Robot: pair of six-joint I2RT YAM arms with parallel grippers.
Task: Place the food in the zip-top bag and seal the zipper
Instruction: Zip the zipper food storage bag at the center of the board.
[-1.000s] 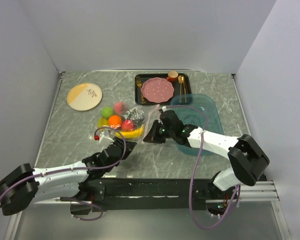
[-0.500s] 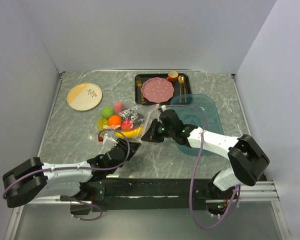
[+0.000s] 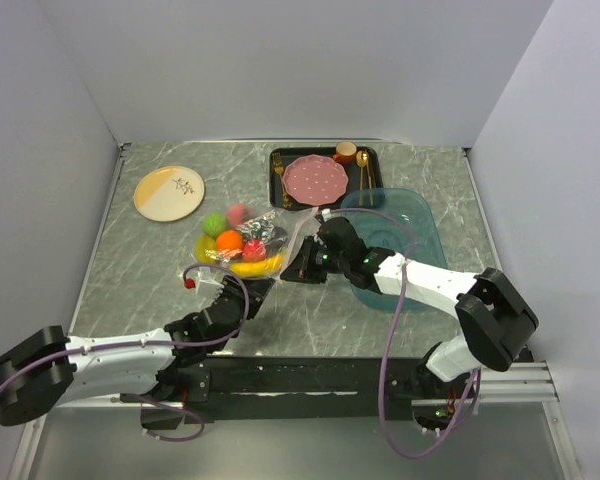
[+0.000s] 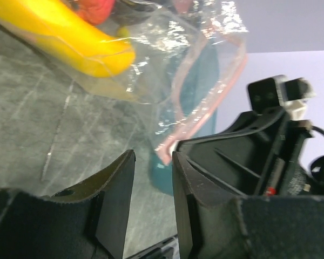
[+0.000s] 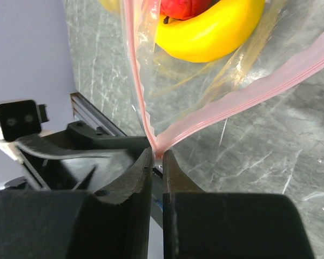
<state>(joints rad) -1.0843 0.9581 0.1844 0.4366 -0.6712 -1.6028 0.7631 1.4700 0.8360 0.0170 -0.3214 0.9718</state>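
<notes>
Found banana [image 5: 205, 32] and strawberry [image 5: 183, 6] already inside the mid-table zip-top bag [image 4: 167, 48], its zipper [image 5: 248, 91] gaping (sealing apparently left). Saw right gripper [image 5: 156, 156] clamped on the zipper's end, left gripper [image 4: 154, 156] slightly parted, empty.

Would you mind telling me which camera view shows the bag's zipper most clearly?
The right wrist view: the zipper is close and sharp, its two pink tracks meeting where the right gripper pinches them. The left wrist view shows a blurred pink loop; the top view only a faint pale line.
</notes>
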